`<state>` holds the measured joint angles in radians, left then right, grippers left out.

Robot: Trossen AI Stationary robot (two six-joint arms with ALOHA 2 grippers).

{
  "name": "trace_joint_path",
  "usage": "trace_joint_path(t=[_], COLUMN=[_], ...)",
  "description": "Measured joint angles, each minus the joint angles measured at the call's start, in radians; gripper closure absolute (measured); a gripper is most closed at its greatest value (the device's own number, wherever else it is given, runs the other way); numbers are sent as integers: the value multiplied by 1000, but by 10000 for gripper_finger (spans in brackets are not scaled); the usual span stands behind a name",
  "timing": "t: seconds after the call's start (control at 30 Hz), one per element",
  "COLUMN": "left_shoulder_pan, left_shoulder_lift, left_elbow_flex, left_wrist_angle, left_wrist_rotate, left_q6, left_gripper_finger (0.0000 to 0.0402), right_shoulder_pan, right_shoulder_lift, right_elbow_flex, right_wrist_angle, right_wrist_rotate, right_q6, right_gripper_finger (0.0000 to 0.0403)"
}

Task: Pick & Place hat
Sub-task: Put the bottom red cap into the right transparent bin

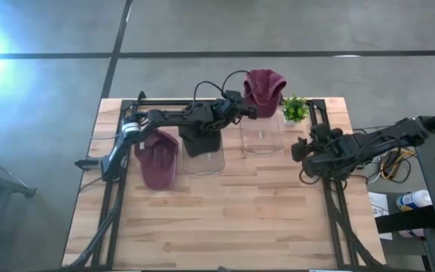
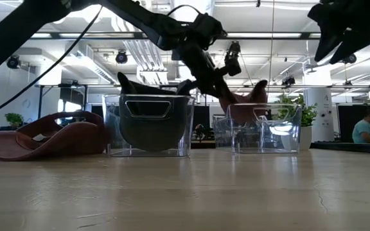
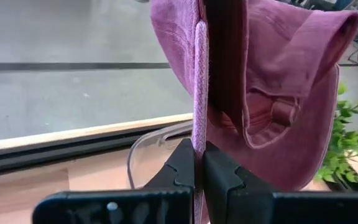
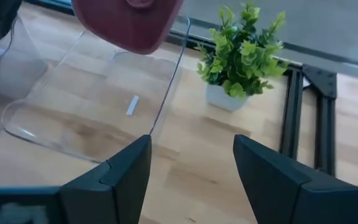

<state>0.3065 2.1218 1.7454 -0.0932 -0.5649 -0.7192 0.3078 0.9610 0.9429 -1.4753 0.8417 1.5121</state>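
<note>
My left gripper (image 1: 246,108) is shut on a maroon hat (image 1: 264,87), which it holds over the far side of the right-hand clear bin (image 1: 261,134). In the low view the hat (image 2: 243,102) hangs at the height of that bin's rim (image 2: 265,106). A second maroon hat (image 1: 157,157) lies at the left, and a dark hat (image 1: 201,140) sits in the middle clear bin (image 2: 149,147). My right gripper (image 1: 302,147) hovers open at the table's right side, with nothing between its fingers (image 4: 191,168). My left gripper pinches a thin stitched edge of the maroon hat (image 3: 199,118) between its two shut fingers (image 3: 182,165). The fingers come from the table's left, slanting a little downward. The hat is lifted clear of the table. Its crown and back strap (image 3: 272,115) bulge out beside the fingers.
A small potted plant (image 1: 294,109) stands at the far right, just beside the right-hand bin. Black frame rails (image 1: 327,196) run along the table's left and right sides. The near half of the wooden table top (image 1: 225,227) is bare wood.
</note>
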Motion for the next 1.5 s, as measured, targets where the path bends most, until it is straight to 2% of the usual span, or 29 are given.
trace_joint_path(t=[0.23, 0.4, 0.7, 0.97, 1.2, 1.5], left_shoulder_pan=[-22, -27, -27, -30, -46, -64], left_shoulder_lift=[14, 19, 22, 22, 2, -26], left_elbow_flex=[-2, -2, -2, -2, 1, 21], left_wrist_angle=[-3, -14, -12, -12, -19, -48], left_wrist_rotate=[-8, -37, -65, -65, -30, -47], left_q6=[23, 69, 60, 56, 48, 75], left_gripper_finger=[392, 387, 340, 319, 312, 312], right_shoulder_pan=[-30, -30, -30, -30, -30, -30], right_shoulder_lift=[-17, -18, -17, -17, -18, -19], right_elbow_flex=[30, 26, 16, 7, 5, 5], right_wrist_angle=[19, 24, 26, 27, 25, 21], right_wrist_rotate=[-2, -2, -12, -25, -33, -33], right_q6=[-130, -135, -139, -160, -186, -215], right_gripper_finger=[179, 179, 179, 179, 179, 179])
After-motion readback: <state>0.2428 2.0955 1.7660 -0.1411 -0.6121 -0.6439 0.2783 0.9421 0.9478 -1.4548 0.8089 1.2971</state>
